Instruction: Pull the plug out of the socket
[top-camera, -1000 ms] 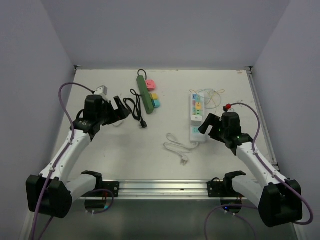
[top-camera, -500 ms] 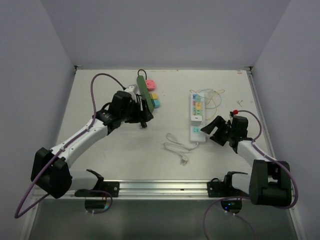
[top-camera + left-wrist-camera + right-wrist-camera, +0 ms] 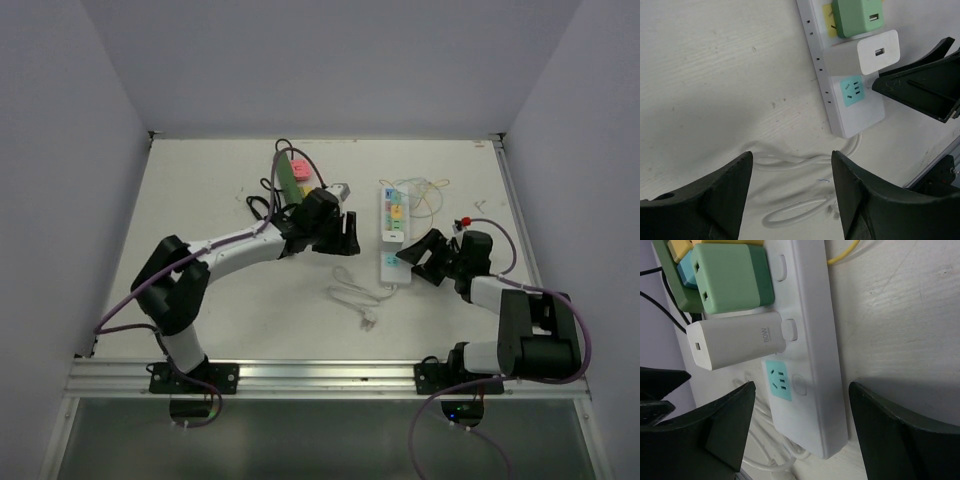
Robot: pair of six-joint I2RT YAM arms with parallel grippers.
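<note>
A white power strip [image 3: 386,272] lies right of centre, with a green adapter [image 3: 730,277] and a white charger plug [image 3: 735,345] plugged in, and an empty teal socket [image 3: 779,382] at its near end. My right gripper [image 3: 800,390] is open just right of the strip's near end [image 3: 810,340], its jaws apart from it. It also shows in the top view [image 3: 425,257]. My left gripper [image 3: 343,235] is open and empty just left of the strip. In the left wrist view it [image 3: 791,165] hovers over a coiled white cord [image 3: 800,210], with the charger [image 3: 867,52] ahead.
A green power strip [image 3: 290,185] with pink, yellow and blue plugs lies at the back centre, a black cable [image 3: 262,205] beside it. A thin yellow wire [image 3: 430,195] loops right of the white strip. The white cord [image 3: 350,295] trails toward the front.
My left arm has swung from the far left across to just left of the white strip. My right gripper has lowered slightly and settled just right of the strip's near end.
</note>
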